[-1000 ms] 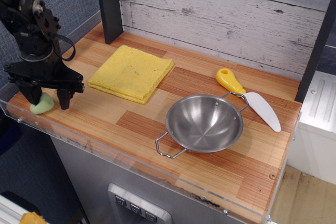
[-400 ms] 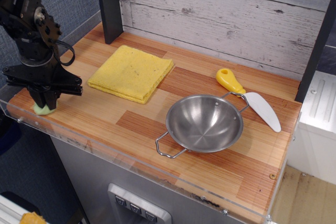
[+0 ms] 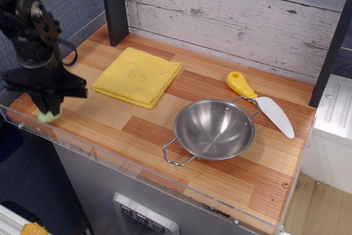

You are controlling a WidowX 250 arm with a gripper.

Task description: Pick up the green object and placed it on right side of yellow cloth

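My gripper [image 3: 48, 111] is clamped on the green object [image 3: 49, 116], barely off the counter. Carry and drop right of yellow cloth [image 3: 138, 76] not done.

Black jointed arm [image 3: 27, 23] (one looping black cable) with matte gripper [image 3: 48, 105].

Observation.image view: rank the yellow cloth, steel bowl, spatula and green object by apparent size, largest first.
1. yellow cloth and steel bowl, too alike to rank
2. spatula
3. green object, partly hidden by the closed gripper
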